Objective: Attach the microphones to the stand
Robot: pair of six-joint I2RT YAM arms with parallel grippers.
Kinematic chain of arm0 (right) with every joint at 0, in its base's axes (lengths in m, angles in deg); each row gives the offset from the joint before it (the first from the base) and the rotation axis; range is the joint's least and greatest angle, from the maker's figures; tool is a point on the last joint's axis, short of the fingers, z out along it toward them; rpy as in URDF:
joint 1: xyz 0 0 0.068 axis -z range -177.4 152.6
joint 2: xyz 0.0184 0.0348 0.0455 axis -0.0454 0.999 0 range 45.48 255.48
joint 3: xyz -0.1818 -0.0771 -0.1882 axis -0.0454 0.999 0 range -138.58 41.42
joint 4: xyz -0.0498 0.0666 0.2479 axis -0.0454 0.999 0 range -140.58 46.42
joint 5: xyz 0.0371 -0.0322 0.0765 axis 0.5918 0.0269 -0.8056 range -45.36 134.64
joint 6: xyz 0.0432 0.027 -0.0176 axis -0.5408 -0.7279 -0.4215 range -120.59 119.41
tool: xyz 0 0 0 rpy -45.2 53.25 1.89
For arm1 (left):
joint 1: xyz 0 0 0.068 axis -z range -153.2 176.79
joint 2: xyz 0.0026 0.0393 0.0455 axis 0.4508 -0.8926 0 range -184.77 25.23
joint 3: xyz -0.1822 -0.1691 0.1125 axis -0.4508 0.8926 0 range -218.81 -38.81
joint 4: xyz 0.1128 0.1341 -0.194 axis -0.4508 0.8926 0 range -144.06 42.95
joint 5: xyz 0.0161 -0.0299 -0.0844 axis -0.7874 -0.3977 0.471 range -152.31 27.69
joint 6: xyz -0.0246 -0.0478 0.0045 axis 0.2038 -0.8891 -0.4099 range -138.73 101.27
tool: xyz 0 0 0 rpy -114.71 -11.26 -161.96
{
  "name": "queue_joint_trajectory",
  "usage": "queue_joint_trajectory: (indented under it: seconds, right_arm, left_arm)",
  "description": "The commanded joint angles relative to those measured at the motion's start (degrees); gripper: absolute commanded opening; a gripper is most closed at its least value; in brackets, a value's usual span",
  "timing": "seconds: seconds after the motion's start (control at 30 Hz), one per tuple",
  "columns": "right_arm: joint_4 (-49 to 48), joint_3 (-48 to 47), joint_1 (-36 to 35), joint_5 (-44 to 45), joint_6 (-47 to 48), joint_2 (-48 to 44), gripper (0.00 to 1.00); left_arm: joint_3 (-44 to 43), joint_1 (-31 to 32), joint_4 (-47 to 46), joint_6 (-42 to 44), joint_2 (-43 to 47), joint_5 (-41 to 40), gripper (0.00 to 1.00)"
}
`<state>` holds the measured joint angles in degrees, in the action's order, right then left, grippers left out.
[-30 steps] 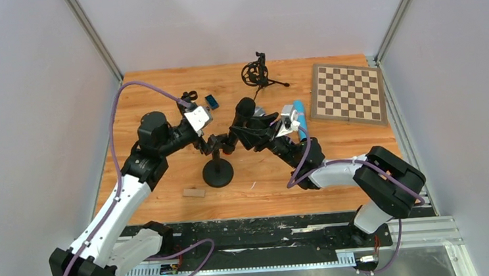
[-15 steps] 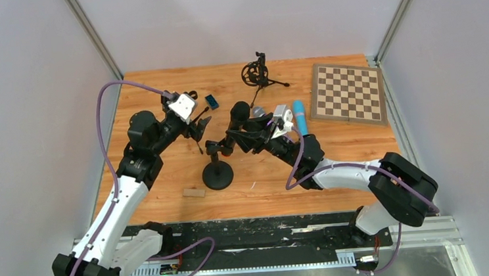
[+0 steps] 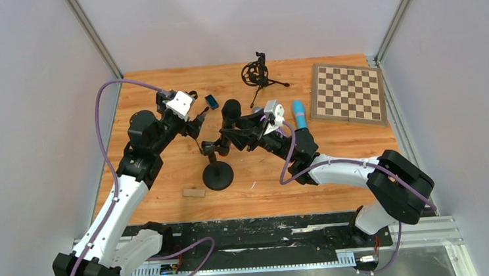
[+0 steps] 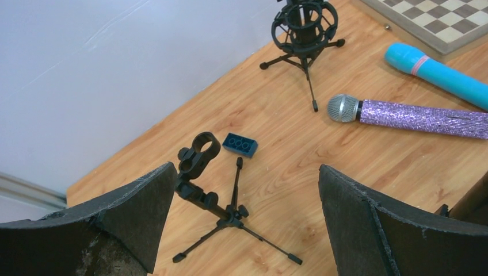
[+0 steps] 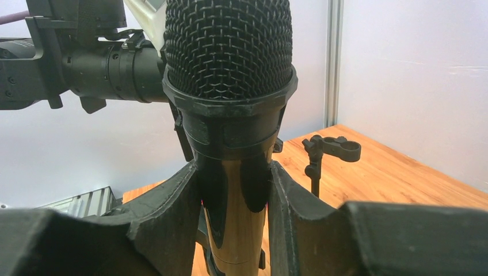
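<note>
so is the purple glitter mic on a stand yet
No, the purple glitter microphone lies flat on the table.

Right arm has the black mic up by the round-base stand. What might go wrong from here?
1. The black round-base stand stands unsupported; the left tool is open and off it, so pressing the black mesh-headed microphone into its clip may tip or slide it.
2. The right tool grips the glossy body just below the head; it may slip or pivot under load.
3. The right arm hangs close to the light blue microphone and may knock it.
</note>
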<state>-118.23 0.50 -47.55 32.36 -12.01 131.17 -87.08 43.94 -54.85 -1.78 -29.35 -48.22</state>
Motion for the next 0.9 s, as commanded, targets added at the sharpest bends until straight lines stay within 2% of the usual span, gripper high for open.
queue_joint_trajectory:
  seconds: [0.0,0.27,0.63,0.77,0.87]
  right_arm:
    - [2.11,-1.96,-0.67,-1.22,0.98,0.46,0.18]
    - [0.48,-2.26,-0.73,-2.09,-0.97,0.79,0.51]
    - [-2.3,-1.23,-0.64,-0.43,-3.66,0.6,0.87]
    - [-4.23,1.27,-0.57,0.26,-4.02,-0.41,0.97]
    - [-4.42,3.93,0.07,0.12,-4.43,-1.84,1.0]
  left_arm:
    - [-2.18,-0.41,-0.08,-0.63,0.09,-3.52,1.0]
    - [-2.1,-0.36,0.08,-0.36,-0.07,-4.15,1.0]
    - [-2.17,-0.38,0.3,0.48,0.2,-2.66,1.0]
    - [-2.37,-0.38,0.52,0.83,0.2,-0.92,1.0]
    - [-2.88,-0.38,1.81,1.14,-0.17,0.65,1.0]
